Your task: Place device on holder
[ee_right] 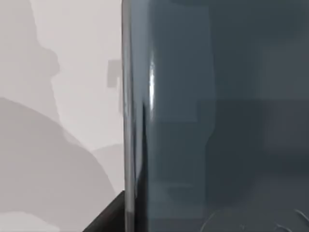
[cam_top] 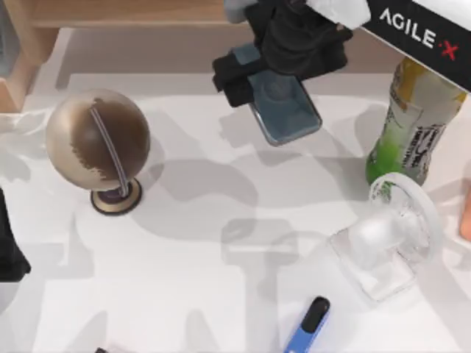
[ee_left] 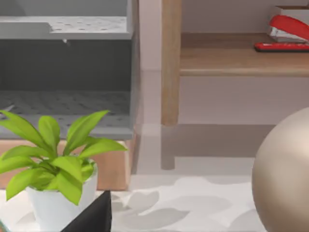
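Note:
The device (cam_top: 288,110), a flat dark grey-blue smartphone with a glossy screen, hangs tilted above the table's far middle. My right gripper (cam_top: 283,70) comes in from the upper right and is shut on the device's far half. The device's edge and screen (ee_right: 203,116) loom close in the right wrist view, with a dark finger (ee_right: 108,217) beside it. The black shape just left of the device is part of my gripper. My left arm (cam_top: 9,254) is parked at the left edge.
A bronze globe (cam_top: 98,140) stands at the left. A green bottle (cam_top: 408,121) and a clear fan-like object (cam_top: 390,246) are at the right, a blue-and-black stick (cam_top: 309,323) at the front. A potted plant (ee_left: 53,169), grey tray and wooden shelf with a red stapler (ee_left: 289,26) lie beyond.

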Motion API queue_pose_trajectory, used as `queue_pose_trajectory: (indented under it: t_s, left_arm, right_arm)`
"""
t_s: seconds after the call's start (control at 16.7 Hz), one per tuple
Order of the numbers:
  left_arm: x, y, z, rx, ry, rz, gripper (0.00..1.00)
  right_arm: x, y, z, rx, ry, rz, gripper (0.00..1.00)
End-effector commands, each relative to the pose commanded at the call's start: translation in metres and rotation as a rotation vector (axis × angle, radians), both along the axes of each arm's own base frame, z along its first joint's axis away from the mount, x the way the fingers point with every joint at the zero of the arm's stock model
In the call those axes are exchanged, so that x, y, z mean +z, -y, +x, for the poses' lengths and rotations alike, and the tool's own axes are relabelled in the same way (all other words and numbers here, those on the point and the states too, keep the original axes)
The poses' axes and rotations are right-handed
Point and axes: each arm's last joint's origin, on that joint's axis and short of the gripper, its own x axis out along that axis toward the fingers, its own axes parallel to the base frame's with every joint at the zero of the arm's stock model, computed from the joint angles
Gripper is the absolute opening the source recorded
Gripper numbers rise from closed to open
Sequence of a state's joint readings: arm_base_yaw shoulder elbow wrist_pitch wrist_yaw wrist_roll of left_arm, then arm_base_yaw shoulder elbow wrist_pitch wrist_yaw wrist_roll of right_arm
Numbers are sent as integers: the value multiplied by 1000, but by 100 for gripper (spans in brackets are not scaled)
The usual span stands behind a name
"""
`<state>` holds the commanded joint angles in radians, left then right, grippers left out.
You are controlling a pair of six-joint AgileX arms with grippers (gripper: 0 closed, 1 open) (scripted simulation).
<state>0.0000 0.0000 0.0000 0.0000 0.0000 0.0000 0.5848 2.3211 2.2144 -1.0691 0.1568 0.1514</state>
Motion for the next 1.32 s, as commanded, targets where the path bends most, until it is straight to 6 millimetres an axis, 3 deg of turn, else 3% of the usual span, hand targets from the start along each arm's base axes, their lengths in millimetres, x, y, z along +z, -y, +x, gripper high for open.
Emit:
queue_pose_trajectory:
  t_s: [0.18,0.36,0.6,0.84,1.32]
  left_arm:
    - [0,0,0,0,0,0,100]
    - [0,0,0,0,0,0,100]
    - [0,0,0,0,0,0,100]
    - [0,0,0,0,0,0,100]
    - [0,0,0,0,0,0,100]
  right_arm:
    - [47,13,-33,-43,164,26,0]
    - [86,40,-70,-122,337,64,0]
    - [106,86,-122,-267,540,114,0]
    - [87,131,-164,-433,678,130,0]
    - [0,195,-217,-715,806,74,0]
